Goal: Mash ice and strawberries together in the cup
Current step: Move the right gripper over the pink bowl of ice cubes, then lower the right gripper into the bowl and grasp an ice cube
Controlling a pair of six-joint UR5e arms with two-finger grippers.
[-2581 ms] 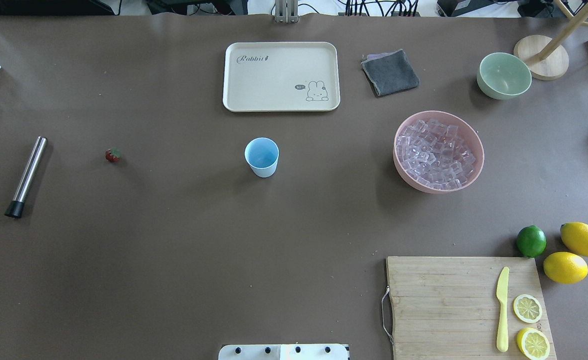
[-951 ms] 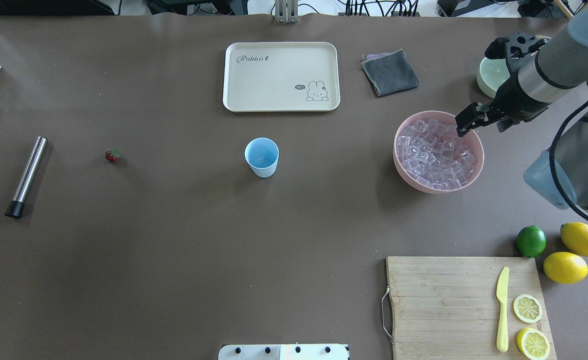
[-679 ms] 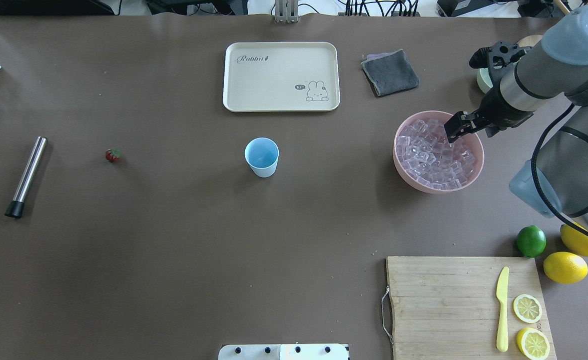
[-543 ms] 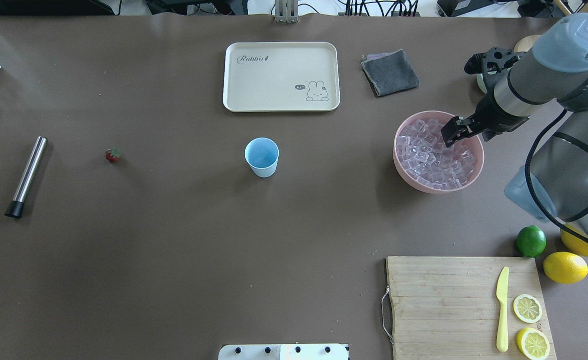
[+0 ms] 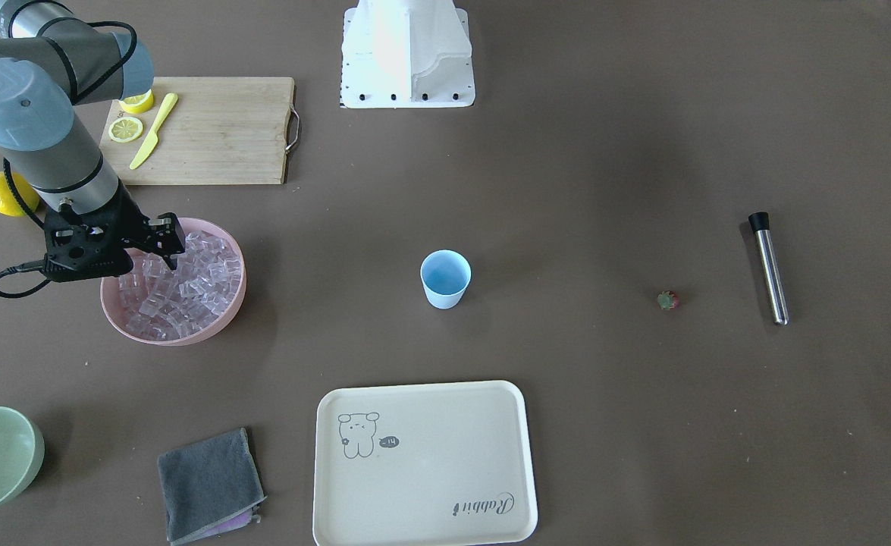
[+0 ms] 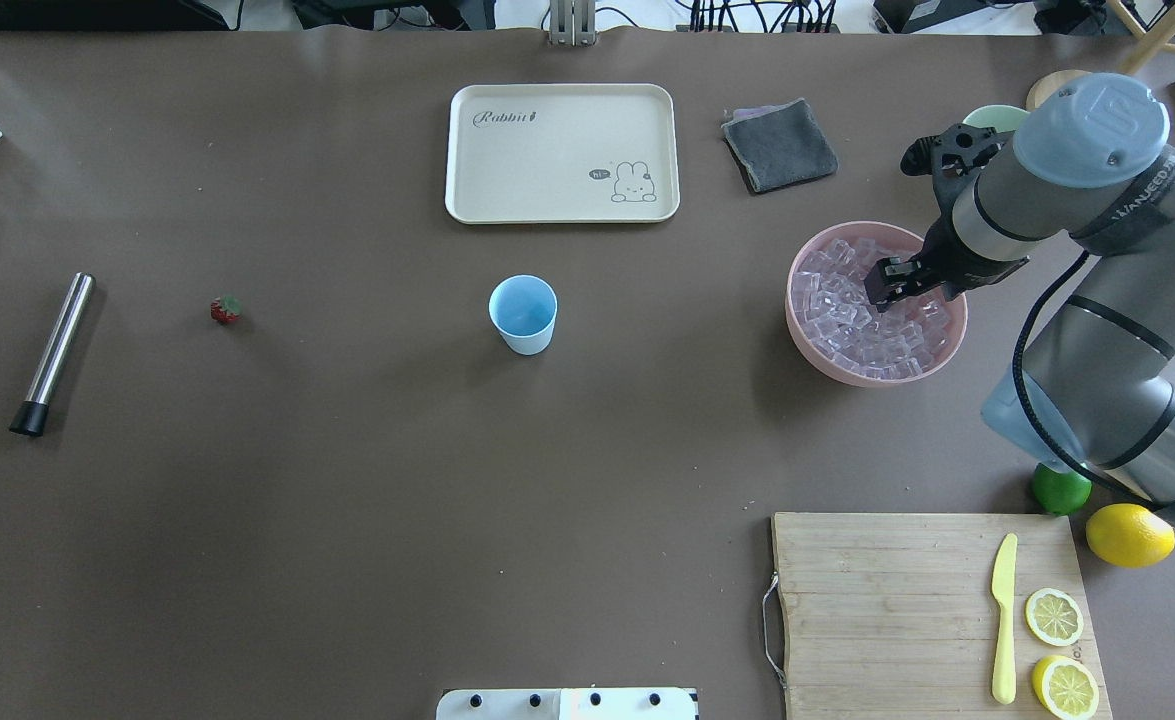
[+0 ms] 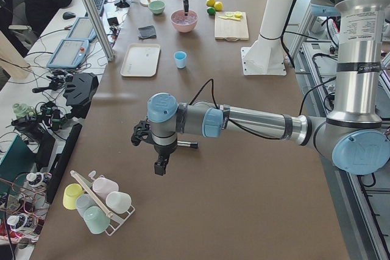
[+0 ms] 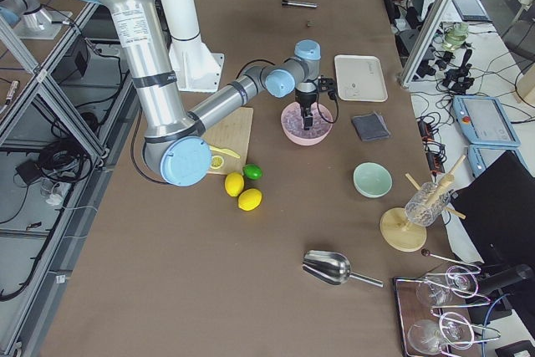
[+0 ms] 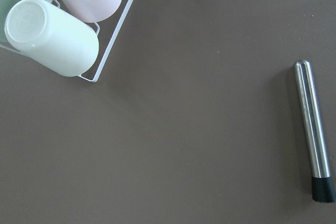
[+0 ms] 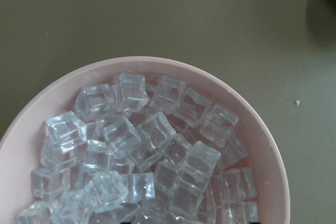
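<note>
- Glassy ice (image 6: 847, 325) is sitting heaped in the pink bowl (image 6: 827, 370), and the right gripper (image 6: 887, 285) is hanging over the heap. Its wrist view is looking down on cubes directly beneath, filling the bowl out to the rim.
- Its jaws are looking parted in the front-facing view, with nothing between them. The fingertips are not showing in the wrist view, so this is a reading rather than a certainty.
- Judging by that, the step in hand is picking up a cube. The move is turning on a plain descent, since the target is lying below the tool rather than off to any side.
- The cubes are lying jumbled at all angles, so no single long axis is offering itself. One sitting proud on top, under the fingers, is looking the easiest to take.
- The cup (image 6: 523, 315) is standing upright and empty-looking, well apart from this gripper toward the robot's left — that is the way any carry will be going.
- The strawberry (image 6: 226, 310) is lying farther out beyond the cup on much the same line, far from the right gripper and nearer the left one.
- The left gripper (image 7: 159, 167) is hovering above the table near the steel muddler (image 9: 312, 135) — whether it is apart or together I cannot tell.
</note>
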